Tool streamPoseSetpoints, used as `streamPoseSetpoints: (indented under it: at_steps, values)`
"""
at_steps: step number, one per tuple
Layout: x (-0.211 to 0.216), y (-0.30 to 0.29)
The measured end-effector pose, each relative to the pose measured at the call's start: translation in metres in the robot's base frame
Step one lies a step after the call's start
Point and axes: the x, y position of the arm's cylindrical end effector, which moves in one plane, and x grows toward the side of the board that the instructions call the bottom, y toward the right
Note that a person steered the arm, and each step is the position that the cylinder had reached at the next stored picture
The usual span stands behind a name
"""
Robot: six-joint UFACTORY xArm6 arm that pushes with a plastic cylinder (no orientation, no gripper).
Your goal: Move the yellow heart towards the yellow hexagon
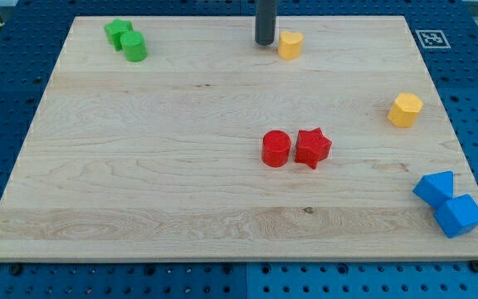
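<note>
On the wooden worktop [139,166], my tip [265,42] sits just left of the yellow heart [290,44], near the view's top edge. There are no fingers to open or close, only the rod. The yellow hexagon [405,110] lies well apart, toward the lower right. The push seems about to start; next I judge it needs a shove rightward and downward.

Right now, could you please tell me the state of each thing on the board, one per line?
my tip: down at the board's top edge, just left of the yellow heart
yellow heart: beside my tip, far from its goal
yellow hexagon: alone near the right edge
red cylinder: upright, beside the red star
red star: flat, mid-board
green blocks: paired, top left
blue blocks: paired, bottom right
</note>
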Motion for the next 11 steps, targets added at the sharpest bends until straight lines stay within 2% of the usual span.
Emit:
streamPoseSetpoints:
  at_steps: [1,3,5,11]
  values:
    - [0.019,0.031]
    - [0.044,0.049]
    - [0.044,0.102]
    - [0.071,0.121]
